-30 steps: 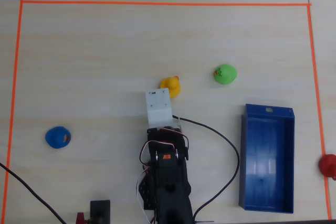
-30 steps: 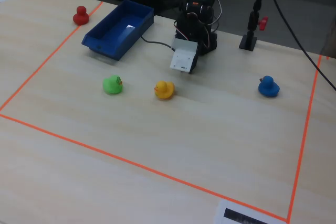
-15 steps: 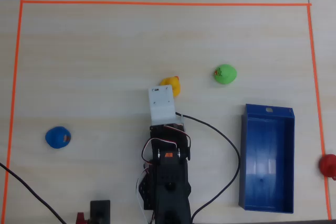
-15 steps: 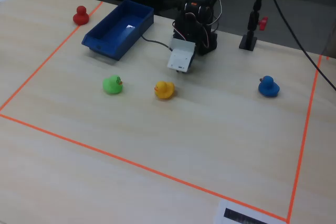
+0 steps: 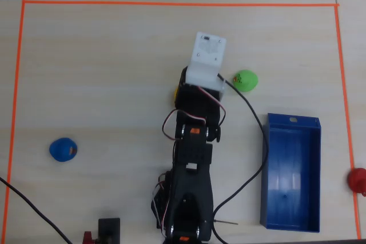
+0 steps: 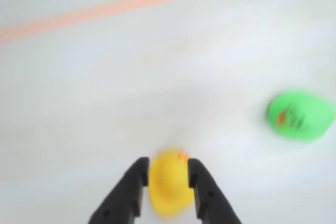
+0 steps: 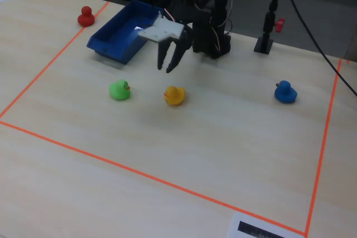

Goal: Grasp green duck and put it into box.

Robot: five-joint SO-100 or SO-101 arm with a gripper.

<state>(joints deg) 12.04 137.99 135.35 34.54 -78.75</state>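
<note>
Box empty; green duck on the surface.
Pincer open, raised above yellow duck; half a second ago it hung low near the base.

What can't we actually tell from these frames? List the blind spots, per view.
- Overhead view: the yellow duck is almost wholly covered by the arm; the gripper itself sits hidden under the white wrist housing.
- Wrist view: blurred, so the green duck shows no clear beak; the fingers run off the bottom edge.
- Fixed view: the gripper hangs above the table; which duck it lines up with is unclear.
- Overhead view: the red duck is cut by the right edge.
</note>
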